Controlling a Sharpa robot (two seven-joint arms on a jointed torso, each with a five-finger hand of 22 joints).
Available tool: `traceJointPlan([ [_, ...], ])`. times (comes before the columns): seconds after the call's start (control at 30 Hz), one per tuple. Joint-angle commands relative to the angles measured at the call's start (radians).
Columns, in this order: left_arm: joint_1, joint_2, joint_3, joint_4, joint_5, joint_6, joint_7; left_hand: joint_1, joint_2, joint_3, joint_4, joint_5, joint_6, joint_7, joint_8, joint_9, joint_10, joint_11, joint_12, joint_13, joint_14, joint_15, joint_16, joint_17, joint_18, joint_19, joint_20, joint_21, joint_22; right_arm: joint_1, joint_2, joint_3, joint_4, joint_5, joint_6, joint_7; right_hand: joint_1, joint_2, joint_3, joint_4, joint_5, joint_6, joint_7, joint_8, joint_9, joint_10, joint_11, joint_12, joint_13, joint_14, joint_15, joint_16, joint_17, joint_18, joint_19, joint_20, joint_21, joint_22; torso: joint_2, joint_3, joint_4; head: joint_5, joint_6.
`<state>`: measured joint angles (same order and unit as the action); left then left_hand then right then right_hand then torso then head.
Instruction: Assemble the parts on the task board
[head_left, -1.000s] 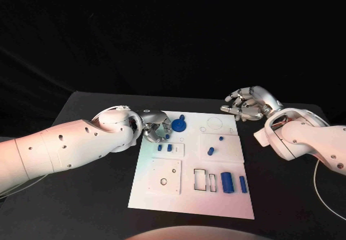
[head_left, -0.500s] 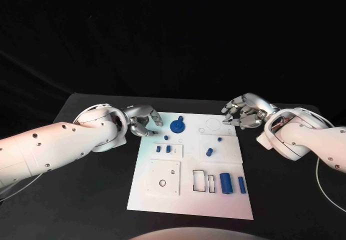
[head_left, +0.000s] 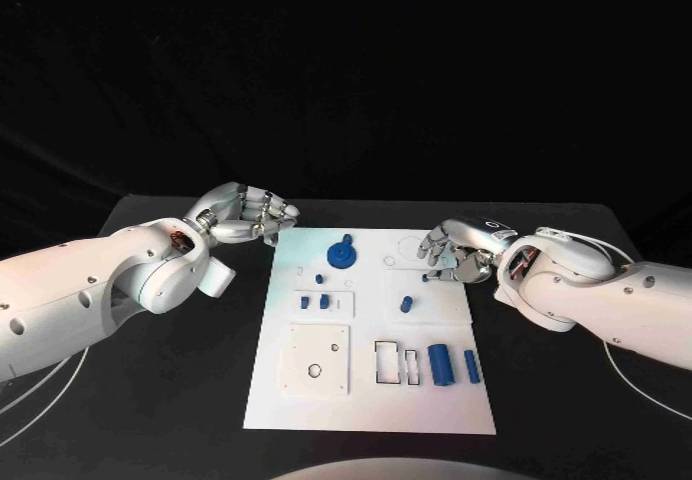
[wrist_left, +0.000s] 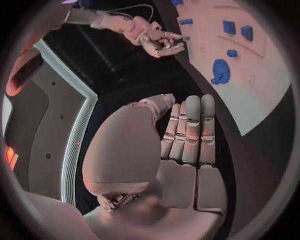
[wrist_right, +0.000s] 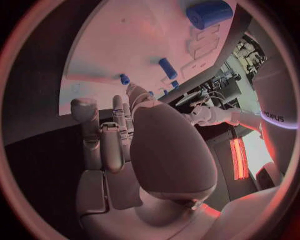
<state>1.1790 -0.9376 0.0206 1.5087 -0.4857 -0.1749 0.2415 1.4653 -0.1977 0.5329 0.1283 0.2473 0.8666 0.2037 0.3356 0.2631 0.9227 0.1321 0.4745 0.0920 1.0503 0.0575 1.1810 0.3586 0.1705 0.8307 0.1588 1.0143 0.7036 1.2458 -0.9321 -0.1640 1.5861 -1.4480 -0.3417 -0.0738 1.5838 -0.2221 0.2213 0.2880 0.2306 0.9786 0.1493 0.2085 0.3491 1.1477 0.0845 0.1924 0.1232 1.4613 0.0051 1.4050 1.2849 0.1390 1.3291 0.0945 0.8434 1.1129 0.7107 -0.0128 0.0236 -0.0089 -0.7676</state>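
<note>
- Board (head_left: 378, 400): white, on your black table (head_left: 173, 400); blue parts (head_left: 440, 365) on it.
- Left hand (head_left: 242, 215) off board, fingers together, holding nothing.
- Right hand (head_left: 454, 248) over board edge, fingers curled, empty.

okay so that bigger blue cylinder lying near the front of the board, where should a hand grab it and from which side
Judging by its pose, take the larger blue cylinder across its middle, from above. It lies flat on the task board, with a thinner cylinder close alongside, so fingers need care on that side.
</note>
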Motion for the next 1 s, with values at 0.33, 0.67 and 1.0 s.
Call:
traceJointPlan([
  [0.33, 0.001, -0.015, 0.000, 0.013, 0.330, 0.005, 0.139, -0.008, 0.005, 0.008, -0.010, -0.001, -0.011, -0.001, 0.012, 0.003, 0.005, 0.003, 0.011, 0.001, -0.011, 0.000, -0.026, -0.013, 0.014, -0.006, -0.003, -0.016, -0.008, -0.021, 0.016, 0.000, 0.010, -0.192, 0.045, -0.055, -0.018, -0.021, 0.031, 0.000, -0.001, 0.018, 0.002, -0.011, -0.001, 0.019, -0.001, -0.012, -0.011, 0.064, -0.001, 0.023, 0.025, -0.019, 0.019, 0.004, 0.056, 0.044, 0.002, 0.0007, 0.0009, -0.002, -0.002],
  [0.67, 0.001, -0.018, 0.000, 0.009, 0.334, 0.011, 0.132, -0.010, 0.005, 0.009, -0.015, -0.002, -0.016, 0.001, 0.014, 0.002, 0.000, 0.004, 0.012, 0.000, -0.013, 0.001, -0.037, -0.018, 0.014, -0.007, -0.003, -0.020, -0.011, -0.035, 0.030, 0.000, 0.007, -0.205, 0.061, -0.073, -0.009, -0.013, 0.102, -0.006, 0.001, 0.049, -0.004, -0.009, 0.003, 0.051, -0.008, -0.021, -0.020, 0.064, -0.008, 0.036, 0.035, -0.023, 0.025, 0.002, 0.098, 0.081, 0.002, 0.0005, 0.0013, 0.000, -0.006],
  [1.0, 0.001, -0.022, 0.000, 0.010, 0.328, 0.018, 0.119, -0.012, 0.005, 0.009, -0.017, -0.002, -0.020, 0.002, 0.015, 0.002, -0.002, 0.005, 0.012, -0.001, -0.013, 0.001, -0.041, -0.021, 0.014, -0.007, -0.003, -0.022, -0.013, -0.043, 0.037, 0.000, 0.001, -0.279, 0.069, -0.125, -0.015, -0.020, 0.188, -0.018, -0.002, 0.076, -0.010, -0.005, 0.011, 0.081, -0.016, -0.034, -0.025, 0.064, -0.014, 0.044, 0.039, -0.026, 0.024, -0.003, 0.124, 0.110, 0.002, 0.0011, 0.0011, 0.002, -0.011],
])
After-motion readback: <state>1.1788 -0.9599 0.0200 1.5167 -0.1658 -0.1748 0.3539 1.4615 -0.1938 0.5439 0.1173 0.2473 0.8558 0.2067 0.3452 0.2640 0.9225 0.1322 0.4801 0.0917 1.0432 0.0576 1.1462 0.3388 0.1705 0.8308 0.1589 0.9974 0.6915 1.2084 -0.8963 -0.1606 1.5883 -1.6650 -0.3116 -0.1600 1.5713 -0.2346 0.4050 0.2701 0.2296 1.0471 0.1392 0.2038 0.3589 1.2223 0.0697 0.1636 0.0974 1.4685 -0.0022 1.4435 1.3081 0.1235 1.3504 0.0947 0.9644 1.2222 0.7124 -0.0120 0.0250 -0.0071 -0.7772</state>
